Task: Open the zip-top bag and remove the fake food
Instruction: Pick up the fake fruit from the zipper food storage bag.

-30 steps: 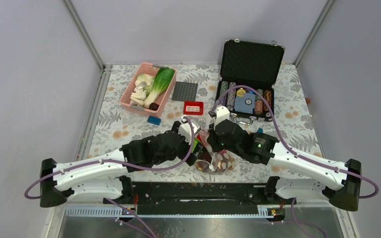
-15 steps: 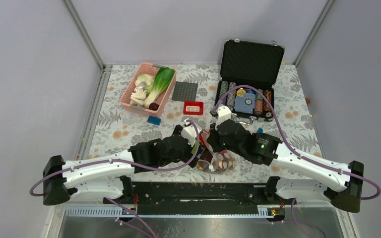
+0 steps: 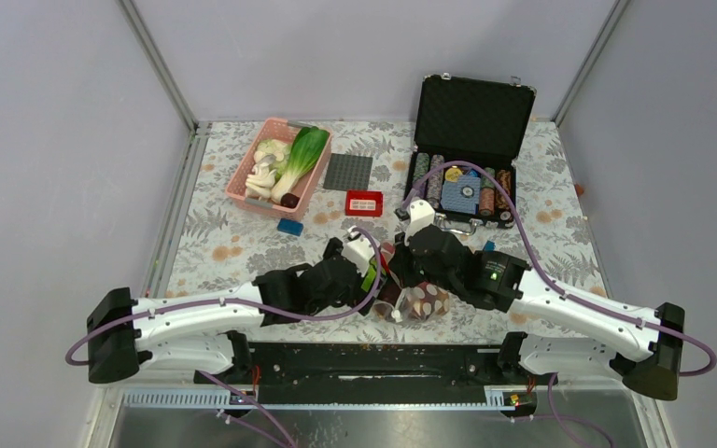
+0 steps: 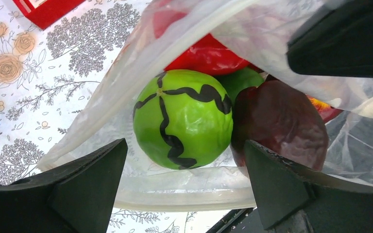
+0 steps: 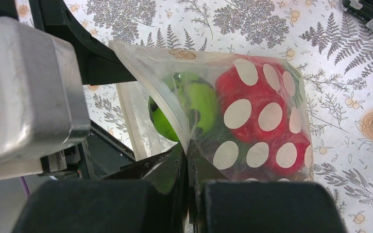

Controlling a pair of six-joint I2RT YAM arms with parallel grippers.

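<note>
Floral tablecloth (image 3: 215,233) lies bare down the left side of the top view and again at lower right, so I have room there. At upper left the pink basket (image 3: 240,185) holds bok choy (image 3: 301,157) and mushroom pieces (image 3: 263,166). Low centre sits the zip-top bag (image 5: 252,116). My left gripper (image 4: 184,148) is spread at its open mouth, with a green striped melon (image 4: 182,124), a maroon piece (image 4: 281,121) and a red pepper (image 4: 206,57) inside. My right gripper (image 5: 187,153) pinches one bag wall. At upper right, the open poker-chip case (image 3: 474,117) holds chips (image 3: 434,182).
</note>
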